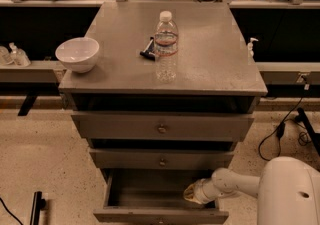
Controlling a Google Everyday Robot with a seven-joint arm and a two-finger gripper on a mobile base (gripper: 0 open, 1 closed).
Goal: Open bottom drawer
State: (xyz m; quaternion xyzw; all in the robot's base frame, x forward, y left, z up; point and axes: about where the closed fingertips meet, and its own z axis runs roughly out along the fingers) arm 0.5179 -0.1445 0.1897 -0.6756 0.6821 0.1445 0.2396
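We see the bottom drawer [150, 214] pulled out; our gripper [191, 194] sits inside its right end, behind its left-right front. Clamped or not, can't tell.
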